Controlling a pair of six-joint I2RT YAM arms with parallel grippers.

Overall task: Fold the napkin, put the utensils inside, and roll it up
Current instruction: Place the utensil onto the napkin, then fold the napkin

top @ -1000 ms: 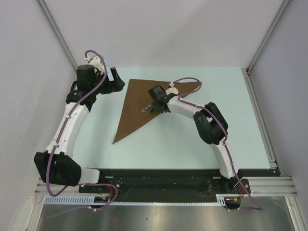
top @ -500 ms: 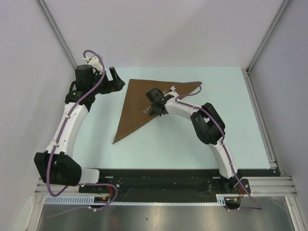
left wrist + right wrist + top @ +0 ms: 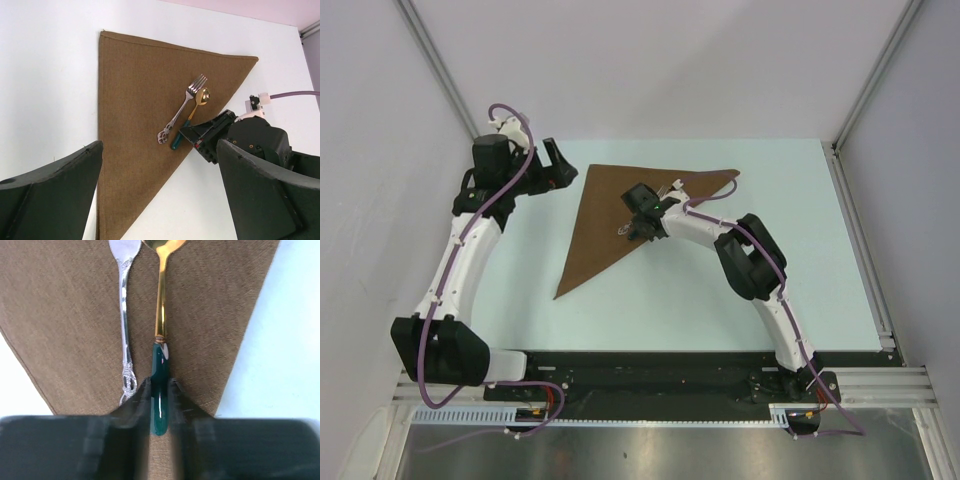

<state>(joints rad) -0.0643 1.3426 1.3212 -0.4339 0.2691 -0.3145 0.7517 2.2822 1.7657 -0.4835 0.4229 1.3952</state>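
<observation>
Fork [image 3: 123,315] and gold spoon [image 3: 160,315] lie side by side on the triangle-folded brown napkin [image 3: 600,220]; the right gripper [image 3: 160,385] straddles the spoon's green handle, pinching or slack I cannot tell, and should part fully before lifting straight up, while the left gripper [image 3: 558,160] gapes wide.

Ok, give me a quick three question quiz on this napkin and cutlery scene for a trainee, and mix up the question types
1. True or false: the fork and the spoon both lie on the napkin.
2. Which is the napkin's shape now? A: flat square. B: folded triangle. C: rolled up.
3. Which utensil's handle sits between the fingers of the right hand?

Key: 1 true. 2 B. 3 the spoon, by its teal handle.
</observation>
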